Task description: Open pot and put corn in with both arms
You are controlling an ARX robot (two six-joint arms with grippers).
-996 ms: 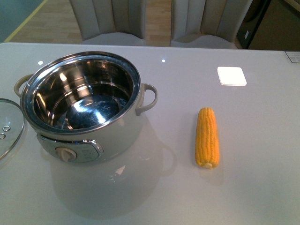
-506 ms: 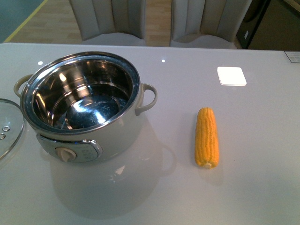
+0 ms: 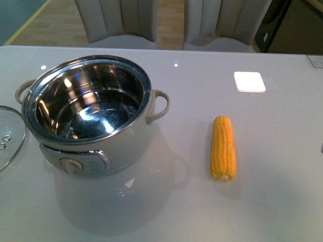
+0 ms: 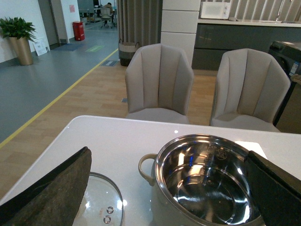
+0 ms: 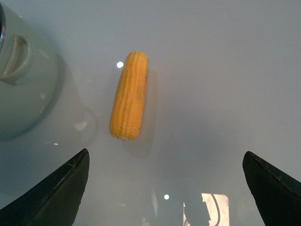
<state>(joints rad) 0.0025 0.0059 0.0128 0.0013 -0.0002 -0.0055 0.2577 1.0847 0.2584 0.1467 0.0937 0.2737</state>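
Observation:
The cream-white pot (image 3: 126, 143) stands open at the table's left, its steel bowl empty; it also shows in the left wrist view (image 4: 207, 176). The corn (image 3: 223, 147) lies on the table right of the pot, stub end toward me; it also shows in the right wrist view (image 5: 129, 95). My left gripper (image 4: 164, 197) is open and empty, above and in front of the pot and lid. My right gripper (image 5: 164, 188) is open and empty, above the table short of the corn. Neither arm shows in the front view.
The glass lid (image 3: 7, 138) lies flat on the table left of the pot, also in the left wrist view (image 4: 101, 205). A white square light reflection shows on the table at the back right. Two chairs (image 3: 118, 20) stand behind the table.

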